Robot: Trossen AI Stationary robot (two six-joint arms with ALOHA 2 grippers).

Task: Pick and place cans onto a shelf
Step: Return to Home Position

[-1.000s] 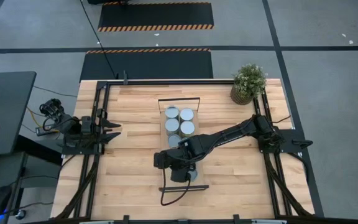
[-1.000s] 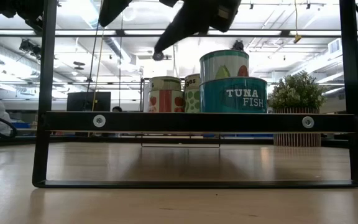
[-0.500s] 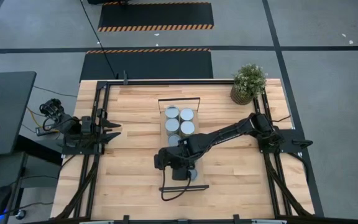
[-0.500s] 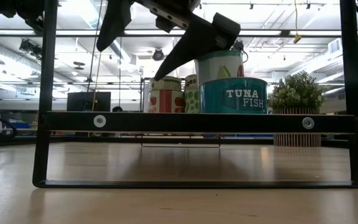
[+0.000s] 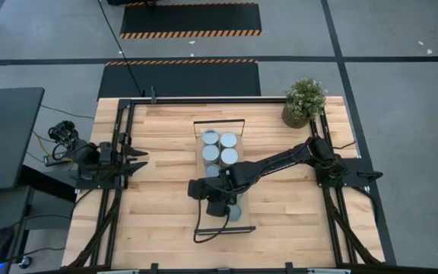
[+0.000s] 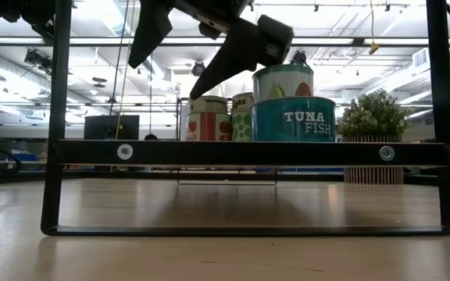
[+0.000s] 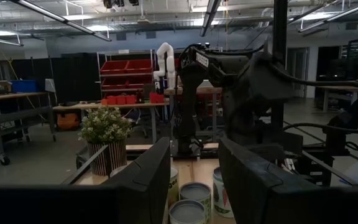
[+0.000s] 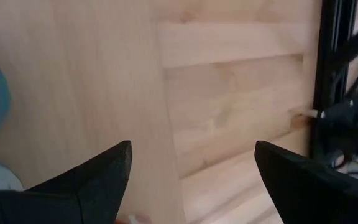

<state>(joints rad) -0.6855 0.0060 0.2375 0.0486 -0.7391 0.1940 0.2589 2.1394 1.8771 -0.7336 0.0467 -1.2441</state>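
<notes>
Several silvery cans with pale blue-grey tops (image 5: pixel 220 148) stand in two rows on the far half of the light wood shelf (image 5: pixel 245 205). One more can (image 5: pixel 235 212) stands nearer, partly under my right arm. In the low view a teal can marked TUNA FISH (image 6: pixel 294 119) stands nearest on the shelf's black frame bar (image 6: pixel 248 152). My right gripper (image 5: pixel 196 189) hovers over the shelf's left edge, open and empty, and shows as two spread fingers in its wrist view (image 8: pixel 191 180) and in the low view (image 6: pixel 190 47). My left gripper (image 5: pixel 139 156) waits open at the table's left edge.
A potted plant (image 5: pixel 304 101) stands at the table's far right corner. Black frame rails run along the table's left (image 5: pixel 116 190) and right (image 5: pixel 329 198) sides. Bare wood lies between the shelf and both rails.
My right gripper has drifted a little toward the table's far edge, staying open and empty, and more of the near can shows from under the arm. The cans have not moved.
</notes>
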